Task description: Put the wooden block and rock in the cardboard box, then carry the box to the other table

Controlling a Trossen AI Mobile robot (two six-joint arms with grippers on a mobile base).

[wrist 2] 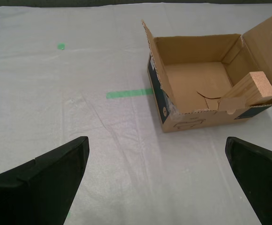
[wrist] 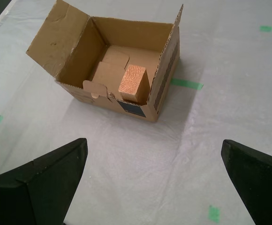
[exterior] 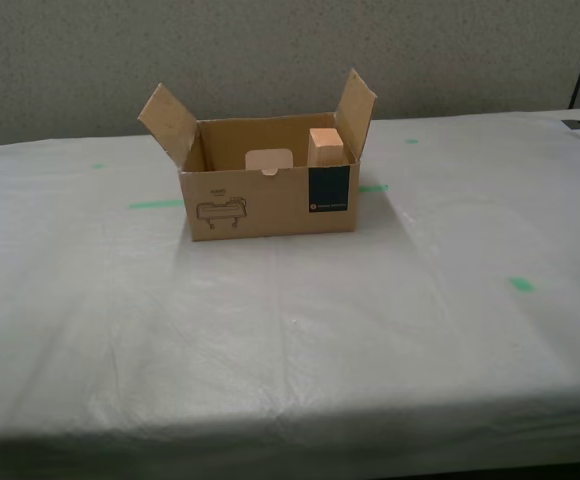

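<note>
first hand point(wrist: 152, 180) and second hand point(wrist 2: 157, 180): both released, holding nothing, kept back from the load | tabletop point(exterior: 290, 330): wrinkled whitish sheet, green tape marks | one cardboard box point(exterior: 270, 195) set down mid-tabletop, flaps open | one wooden block point(exterior: 327, 146) propped inside, exterior view's right corner | rock: none seen.

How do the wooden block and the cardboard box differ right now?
The wooden block is pale, smooth, solid and small; the cardboard box is brown, corrugated, hollow and far larger. The block leans in a corner inside the box; the box sits flat on the table, flaps open. Neither is gripped.
</note>
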